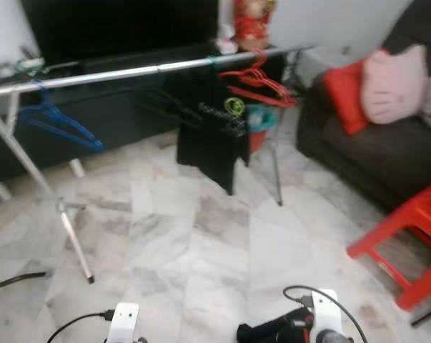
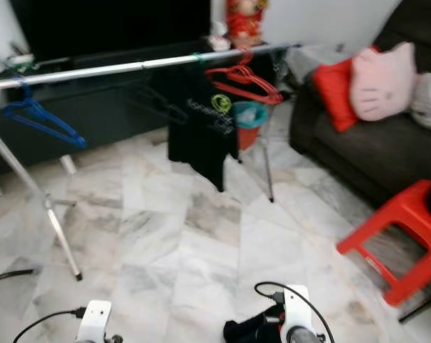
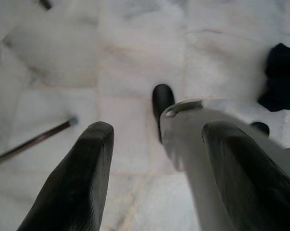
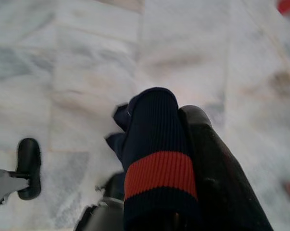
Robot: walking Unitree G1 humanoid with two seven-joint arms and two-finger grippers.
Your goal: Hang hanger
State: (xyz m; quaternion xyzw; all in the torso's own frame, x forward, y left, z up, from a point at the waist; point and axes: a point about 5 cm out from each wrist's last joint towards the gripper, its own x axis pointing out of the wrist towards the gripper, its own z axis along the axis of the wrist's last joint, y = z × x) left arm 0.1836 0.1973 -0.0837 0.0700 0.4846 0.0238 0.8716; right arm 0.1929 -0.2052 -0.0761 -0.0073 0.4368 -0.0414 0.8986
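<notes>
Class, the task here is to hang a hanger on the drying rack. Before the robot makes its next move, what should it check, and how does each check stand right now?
1. Rack rail in view ahead: ok.
2. Free stretch of rail between the blue hanger and the black T-shirt: ok.
3. Right gripper holding a hanger: not ok; it is shut on a dark garment with a red stripe.
4. Left gripper free: ok, fingers open over the marble floor.
5. Path to the rack: ok, though the red stool stands to the right.
6. Picture sharp enough to aim: not ok, blurred.
</notes>
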